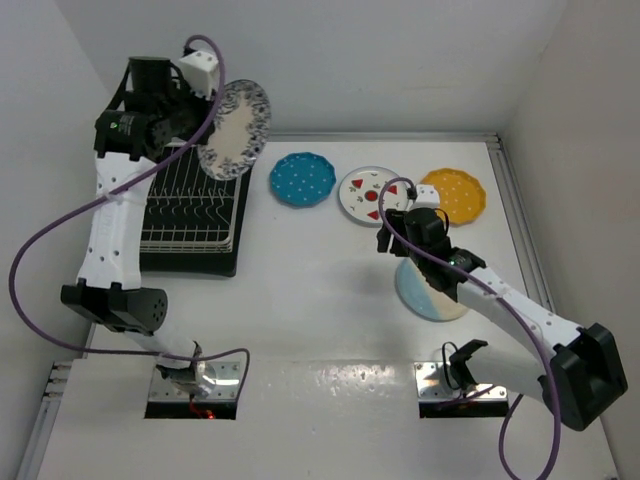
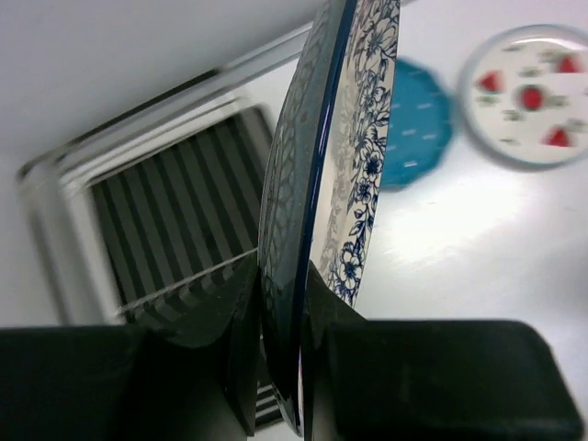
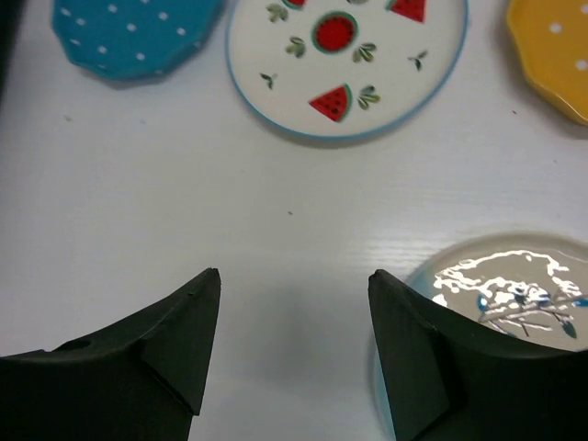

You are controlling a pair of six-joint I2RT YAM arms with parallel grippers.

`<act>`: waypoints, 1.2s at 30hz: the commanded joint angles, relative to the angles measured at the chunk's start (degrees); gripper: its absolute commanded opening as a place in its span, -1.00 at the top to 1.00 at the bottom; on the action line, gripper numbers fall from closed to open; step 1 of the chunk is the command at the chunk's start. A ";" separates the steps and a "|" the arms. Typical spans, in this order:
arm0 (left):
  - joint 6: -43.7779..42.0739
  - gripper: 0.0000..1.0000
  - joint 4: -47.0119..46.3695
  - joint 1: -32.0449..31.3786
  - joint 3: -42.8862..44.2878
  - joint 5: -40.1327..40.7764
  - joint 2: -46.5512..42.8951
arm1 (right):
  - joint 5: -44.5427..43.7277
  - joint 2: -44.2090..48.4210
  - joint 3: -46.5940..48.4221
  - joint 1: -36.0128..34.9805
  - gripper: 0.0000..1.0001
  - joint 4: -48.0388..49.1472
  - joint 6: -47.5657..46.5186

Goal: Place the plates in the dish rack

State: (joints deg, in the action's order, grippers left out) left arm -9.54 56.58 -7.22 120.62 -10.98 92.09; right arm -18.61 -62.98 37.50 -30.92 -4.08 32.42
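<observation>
My left gripper (image 1: 205, 130) is shut on the rim of the blue-floral-rimmed cream plate (image 1: 236, 128) and holds it on edge in the air over the far right end of the dish rack (image 1: 190, 205). In the left wrist view the plate (image 2: 354, 156) stands between my fingers (image 2: 225, 331), with the rack (image 2: 170, 230) below. The blue dotted plate (image 1: 302, 179), the fruit plate (image 1: 368, 195) and the yellow dotted plate (image 1: 455, 193) lie flat in a row. My right gripper (image 1: 392, 240) is open and empty, just left of the light-blue and cream plate (image 1: 430, 290).
White walls close the table at the back and both sides. The rack sits on a black drip tray (image 1: 190, 262) at the left. Purple cables loop off both arms. The right wrist view shows bare table between my fingers (image 3: 197, 322).
</observation>
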 commanded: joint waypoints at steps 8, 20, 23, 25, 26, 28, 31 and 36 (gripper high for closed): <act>-7.06 1.00 -2.87 13.19 -3.18 28.63 -10.26 | -2.92 -1.09 1.62 -0.81 -0.30 -4.01 -0.17; -16.03 1.00 -7.53 24.09 -19.63 17.94 -16.60 | 3.75 -4.34 3.02 -1.16 -0.30 -2.25 -2.37; -17.17 1.00 -9.90 25.68 -23.13 18.35 -16.60 | 4.37 -4.00 2.50 -1.25 -0.30 -1.64 -2.02; -17.18 1.00 -12.62 26.56 -24.63 20.04 -16.60 | 4.55 -3.29 1.80 -1.34 -0.30 -0.67 -1.84; -17.96 1.00 -13.50 27.34 -25.77 20.04 -16.60 | 5.51 -2.85 1.36 -1.25 -0.30 -0.41 -2.45; -18.84 1.00 -16.92 27.97 -26.92 19.17 -16.60 | 6.30 -2.50 1.79 -1.25 -0.30 -1.02 -3.85; -20.42 1.00 -20.35 28.67 -28.33 15.12 -16.60 | 7.10 -2.67 3.55 -1.25 -0.30 -3.21 -5.44; -20.43 1.00 -24.75 29.81 -32.45 13.18 -16.60 | 7.27 -4.17 6.71 -1.34 -0.30 -5.77 -5.10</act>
State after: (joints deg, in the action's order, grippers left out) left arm -28.67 44.69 21.63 88.51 4.47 77.65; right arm -12.03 -66.87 40.40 -31.88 -9.72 28.10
